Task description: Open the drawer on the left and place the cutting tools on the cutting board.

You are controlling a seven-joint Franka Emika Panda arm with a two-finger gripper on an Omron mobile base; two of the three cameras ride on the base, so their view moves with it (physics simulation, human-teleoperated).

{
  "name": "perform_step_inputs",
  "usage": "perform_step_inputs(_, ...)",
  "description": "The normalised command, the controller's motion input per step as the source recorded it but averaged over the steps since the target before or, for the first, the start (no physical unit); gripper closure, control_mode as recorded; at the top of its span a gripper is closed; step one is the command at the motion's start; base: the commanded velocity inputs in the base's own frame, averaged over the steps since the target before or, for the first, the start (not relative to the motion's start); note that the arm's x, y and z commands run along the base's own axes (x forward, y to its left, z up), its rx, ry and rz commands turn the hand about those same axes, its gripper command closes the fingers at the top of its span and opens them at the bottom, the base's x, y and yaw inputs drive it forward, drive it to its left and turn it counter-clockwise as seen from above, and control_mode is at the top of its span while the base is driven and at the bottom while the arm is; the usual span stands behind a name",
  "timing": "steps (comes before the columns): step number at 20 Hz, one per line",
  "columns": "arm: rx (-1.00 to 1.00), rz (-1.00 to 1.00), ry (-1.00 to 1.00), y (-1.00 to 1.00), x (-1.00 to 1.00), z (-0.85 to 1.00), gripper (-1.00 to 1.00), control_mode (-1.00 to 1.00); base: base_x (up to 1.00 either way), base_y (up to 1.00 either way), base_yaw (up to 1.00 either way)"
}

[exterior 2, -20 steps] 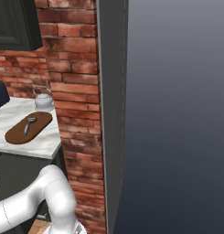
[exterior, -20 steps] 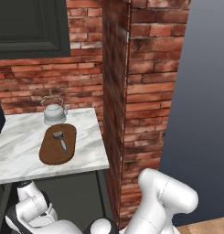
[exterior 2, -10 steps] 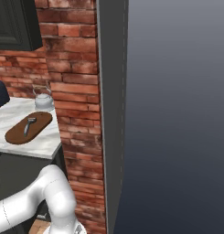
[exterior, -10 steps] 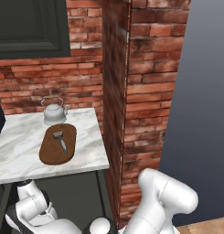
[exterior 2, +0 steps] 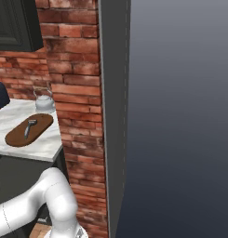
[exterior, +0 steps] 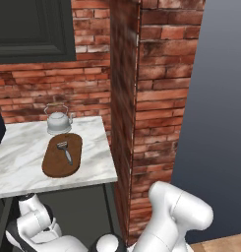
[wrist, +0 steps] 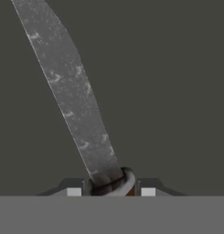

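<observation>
From the left base view the small silver-grey peeler (exterior: 65,150) lies on the flat oval dark-brown wooden cutting board (exterior: 52,166) beside a grey kettle (exterior: 57,121) on the white marble countertop (exterior: 18,157), the right base view showing the same, while the hand view shows the gripper (wrist: 111,191) clenched on the brown-handled knife (wrist: 72,100) over the drawer's dark grey inside (wrist: 168,91).

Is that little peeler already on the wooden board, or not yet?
On it. The peeler lies flat on the cutting board, beside the kettle; the right base view shows the same.
</observation>
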Motion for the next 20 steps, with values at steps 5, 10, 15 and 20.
perform_step_inputs(5,0.0,0.0,0.0,0.0,-0.07,0.06,1.0,-1.0,0.0,0.0,0.0)
perform_step_inputs(10,0.02,0.0,-0.03,0.0,-0.13,0.46,1.0,-1.0,0.0,0.0,0.0)
perform_step_inputs(15,0.03,0.0,0.0,-0.07,-0.02,0.72,1.0,-1.0,0.0,0.0,0.0)
perform_step_inputs(20,0.08,0.0,0.0,-0.22,0.0,0.73,1.0,-1.0,0.0,0.0,0.0)
